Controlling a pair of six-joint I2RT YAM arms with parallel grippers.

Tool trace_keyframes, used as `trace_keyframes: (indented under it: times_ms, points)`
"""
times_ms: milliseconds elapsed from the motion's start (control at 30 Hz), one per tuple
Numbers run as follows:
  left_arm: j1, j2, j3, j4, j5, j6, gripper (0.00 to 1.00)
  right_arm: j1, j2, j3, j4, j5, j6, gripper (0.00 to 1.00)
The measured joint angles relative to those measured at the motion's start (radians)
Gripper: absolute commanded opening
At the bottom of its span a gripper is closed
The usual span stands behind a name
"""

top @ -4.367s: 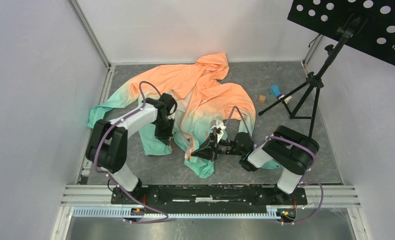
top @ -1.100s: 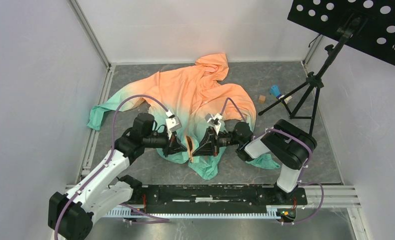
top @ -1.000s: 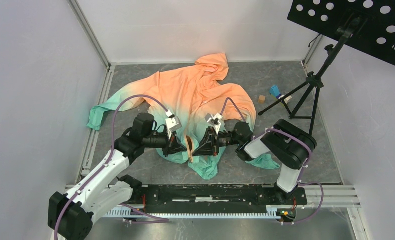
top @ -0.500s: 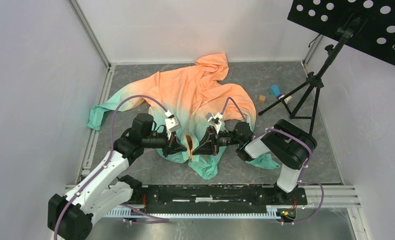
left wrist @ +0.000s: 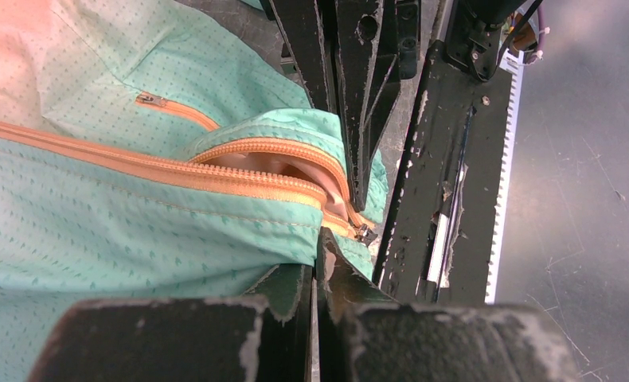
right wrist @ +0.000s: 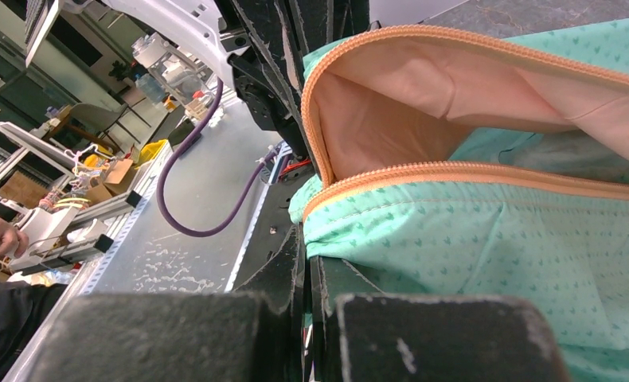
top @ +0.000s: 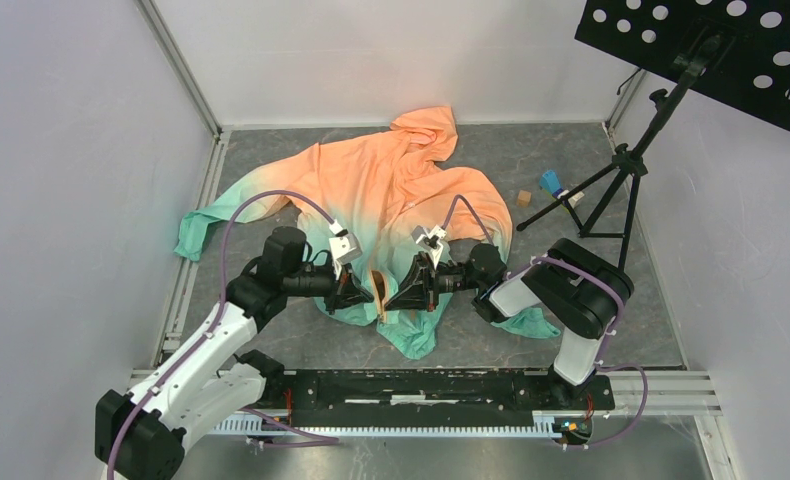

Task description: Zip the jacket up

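Observation:
The jacket (top: 391, 185) lies spread on the grey floor, orange at the hood and fading to mint at the hem. My left gripper (top: 367, 292) and right gripper (top: 391, 295) face each other low at the hem, close together. In the left wrist view my left gripper (left wrist: 319, 243) is shut on the mint hem beside the orange front zipper (left wrist: 216, 175), with a small metal slider (left wrist: 365, 233) just past the tips. In the right wrist view my right gripper (right wrist: 306, 259) is shut on the other mint hem edge (right wrist: 470, 231). The zipper edges gape there and show pink lining (right wrist: 391, 103).
A black tripod stand (top: 611, 185) stands at the back right under a perforated black board (top: 711, 50). A small wooden block (top: 523, 198) and a blue object (top: 550, 181) lie near it. White walls enclose the floor. The arms' black base rail (top: 421, 385) runs along the front.
Since 4.4 s ago my left gripper has risen and moved right, turning to face the right gripper. Over the last second almost nothing moved.

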Motion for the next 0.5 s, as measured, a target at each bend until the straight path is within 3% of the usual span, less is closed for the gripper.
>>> trace_keyframes:
  times_ms: [500]
  points:
    - [0.000,0.008,0.000,0.000,0.008,0.000,0.02,-0.002,-0.001,-0.003,0.000,0.014,-0.004,0.00]
